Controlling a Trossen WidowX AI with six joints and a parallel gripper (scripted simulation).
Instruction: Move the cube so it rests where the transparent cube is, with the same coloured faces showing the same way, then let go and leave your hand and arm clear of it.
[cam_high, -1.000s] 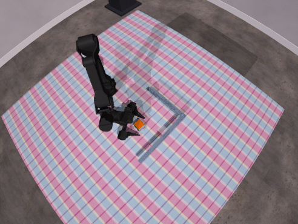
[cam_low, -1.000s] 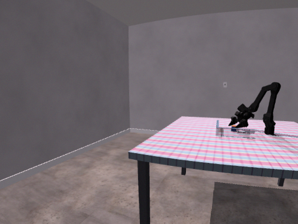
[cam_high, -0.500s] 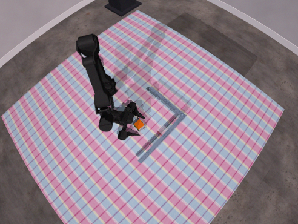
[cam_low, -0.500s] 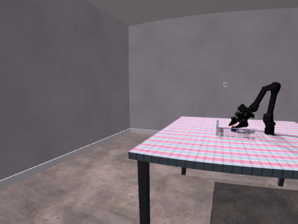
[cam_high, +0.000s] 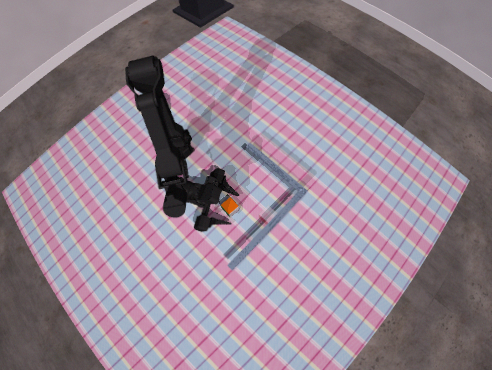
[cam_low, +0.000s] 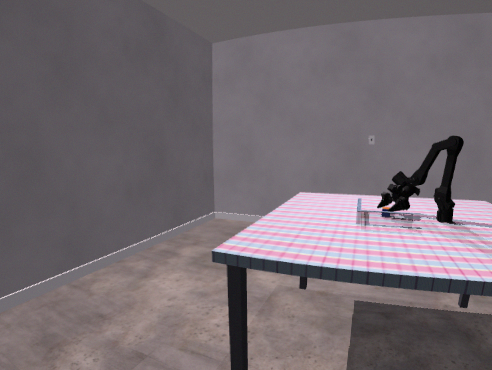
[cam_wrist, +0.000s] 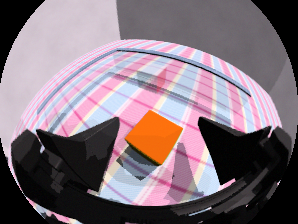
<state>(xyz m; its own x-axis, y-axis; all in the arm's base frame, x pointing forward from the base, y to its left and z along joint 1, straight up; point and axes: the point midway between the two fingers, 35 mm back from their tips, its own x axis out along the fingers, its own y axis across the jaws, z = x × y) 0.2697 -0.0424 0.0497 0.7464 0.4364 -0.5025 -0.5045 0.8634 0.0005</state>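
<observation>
The cube rests on the checked tablecloth with its orange face up. A faint see-through outline shows close around it in the top view; I cannot tell how well the two match. My gripper is open wide. Its two fingers stand on either side of the cube with a gap on each side, low over the table. The arm leans down from its base to the left of the cube.
A grey L-shaped rail lies on the cloth just to the right of the cube. A black stand sits beyond the table's far corner. The table edges are far from the cube.
</observation>
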